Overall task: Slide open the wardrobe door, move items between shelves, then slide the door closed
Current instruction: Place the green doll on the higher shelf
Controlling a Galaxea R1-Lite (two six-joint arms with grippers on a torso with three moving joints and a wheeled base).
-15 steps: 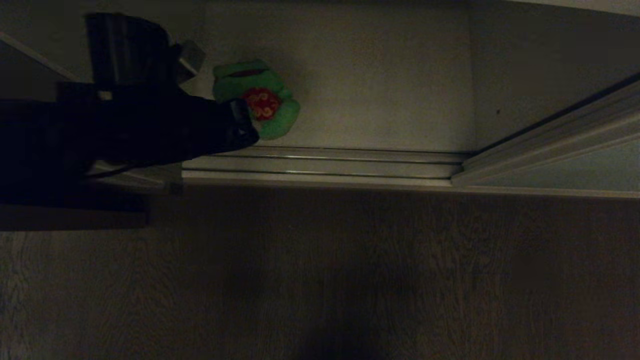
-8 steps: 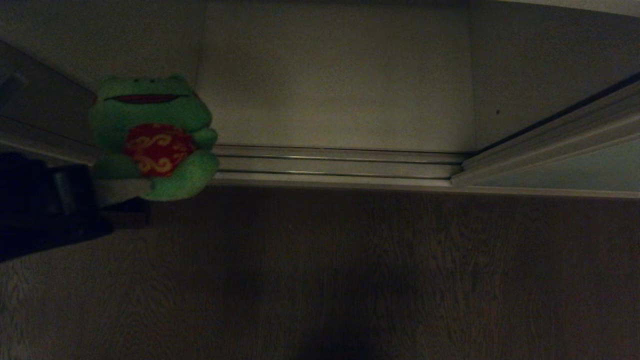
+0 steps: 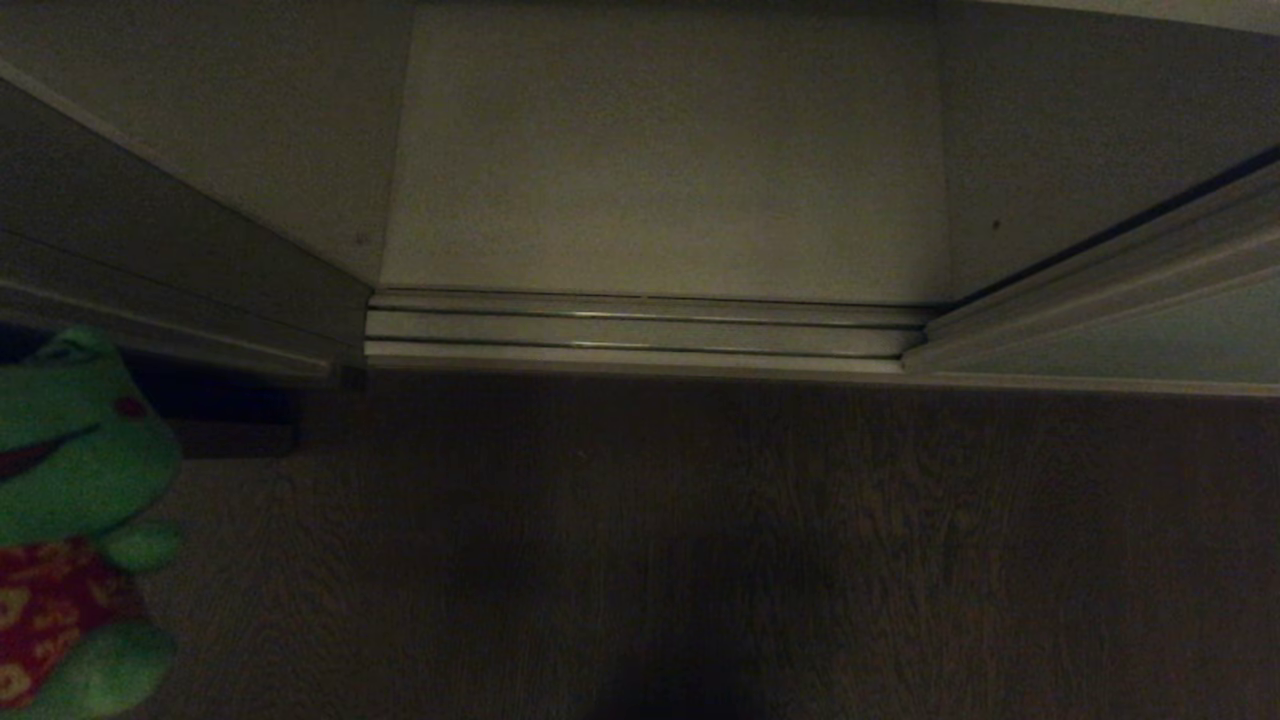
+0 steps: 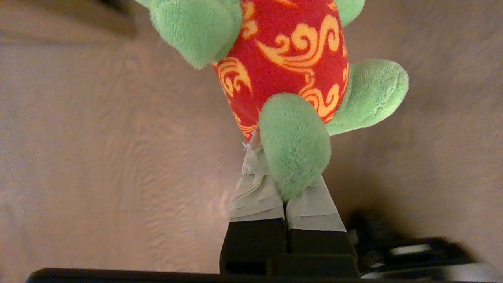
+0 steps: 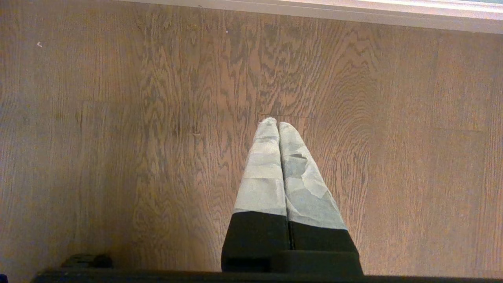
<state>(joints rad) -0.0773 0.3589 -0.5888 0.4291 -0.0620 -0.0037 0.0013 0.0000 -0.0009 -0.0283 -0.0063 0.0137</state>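
The green plush toy (image 3: 70, 520), cut off at the head view's edge, is clamped by the left gripper (image 4: 271, 157), now carried out of the wardrobe; the right gripper (image 5: 277, 125) is pressed together.

No text, label, brand, number or sign can be read anywhere.

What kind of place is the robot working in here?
Most likely a room in a home, in front of a built-in wardrobe. The signs are the sliding wardrobe door pushed aside on its floor rails, the pale wardrobe interior and the wood-grain floor.
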